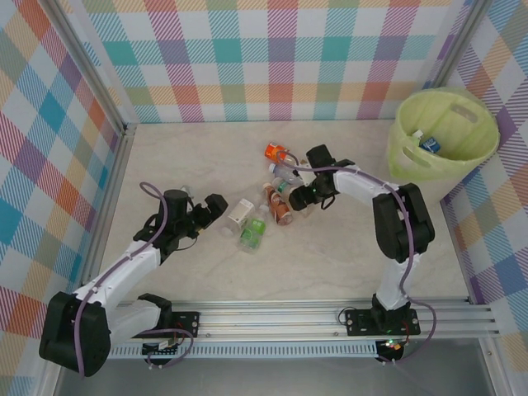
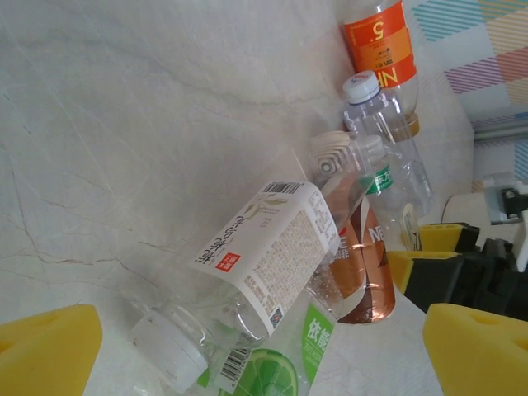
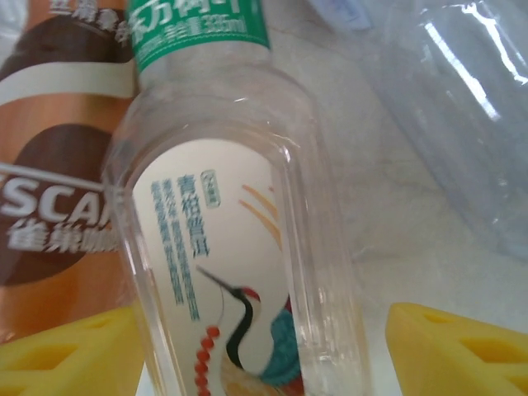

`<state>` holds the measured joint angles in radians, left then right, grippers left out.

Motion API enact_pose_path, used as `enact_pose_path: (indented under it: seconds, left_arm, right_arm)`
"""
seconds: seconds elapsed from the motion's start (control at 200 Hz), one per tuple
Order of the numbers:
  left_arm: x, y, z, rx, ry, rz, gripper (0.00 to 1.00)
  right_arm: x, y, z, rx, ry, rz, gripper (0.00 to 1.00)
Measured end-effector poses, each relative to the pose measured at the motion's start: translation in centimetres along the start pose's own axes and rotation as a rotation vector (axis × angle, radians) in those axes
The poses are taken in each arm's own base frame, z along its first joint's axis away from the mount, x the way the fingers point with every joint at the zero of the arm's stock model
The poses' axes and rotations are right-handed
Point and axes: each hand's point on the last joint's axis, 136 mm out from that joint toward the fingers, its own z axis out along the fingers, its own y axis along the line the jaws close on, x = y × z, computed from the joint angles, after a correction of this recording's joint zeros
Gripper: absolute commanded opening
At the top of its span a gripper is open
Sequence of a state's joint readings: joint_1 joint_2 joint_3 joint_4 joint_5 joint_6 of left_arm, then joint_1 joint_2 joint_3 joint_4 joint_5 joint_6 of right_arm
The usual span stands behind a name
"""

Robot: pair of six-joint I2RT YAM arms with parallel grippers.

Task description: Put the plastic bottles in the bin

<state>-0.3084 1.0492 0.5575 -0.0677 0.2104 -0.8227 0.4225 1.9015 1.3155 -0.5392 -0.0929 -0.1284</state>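
Bottle (image 3: 239, 247) straddled by right tool (image 3: 264, 355) (seemingly untouched).

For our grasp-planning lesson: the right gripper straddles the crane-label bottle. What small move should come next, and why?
Probably close the right gripper on the crane-label bottle: it lies between the yellow fingers, with a gap beside one.

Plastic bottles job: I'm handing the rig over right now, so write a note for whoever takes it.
Left gripper: jaws open, aimed at the white-label bottle, holding nothing.
Right gripper: jaws open around the crane-label bottle, not yet clamped.
Bin: far right, one blue-label bottle inside.
Left to do: the cluster of bottles lying mid-table.
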Motion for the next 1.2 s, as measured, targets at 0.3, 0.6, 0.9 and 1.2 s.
enact_pose_path:
  seconds: [0.3, 0.6, 0.9, 1.2]
  left_arm:
    - [-1.1, -0.5, 0.1, 0.018, -0.048, -0.028, 1.00]
    - [-1.4, 0.1, 1.3, -0.002, -0.057, -0.060, 1.00]
    - [-0.6, 1.3, 2.6, -0.042, -0.016, -0.078, 1.00]
    - [-0.4, 1.4, 3.2, -0.043, -0.003, -0.087, 1.00]
  right_arm:
    - [0.5, 0.4, 1.5, 0.011, 0.027, -0.037, 0.66]
    - [1.3, 0.6, -2.8, 0.063, -0.058, -0.083, 0.55]
    - [1.1, 2.6, -8.5, -0.008, -0.247, -0.138, 0.52]
    - [-1.3, 0.8, -17.1, -0.053, -0.554, -0.061, 0.47]
